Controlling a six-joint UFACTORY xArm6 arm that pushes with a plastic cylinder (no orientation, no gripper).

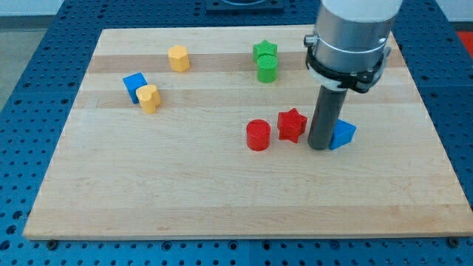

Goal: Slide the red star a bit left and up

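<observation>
- The wooden counter (222,207) is carrying every block, and the tool's side of it is holding three of them.
- The tool, a plain rod with nothing to open or clamp, is holding nothing; my tip (320,146) is resting on the counter.
- The red star (292,125) is sitting just beside the tip, toward the view's left; contact is unclear.
- The red cylinder (258,135) is standing just left of the star.
- The blue block (342,134) is peeking out behind the tip, on the view's right.
- Judging from this, the push is only starting; the left-and-up slide is remaining.
</observation>
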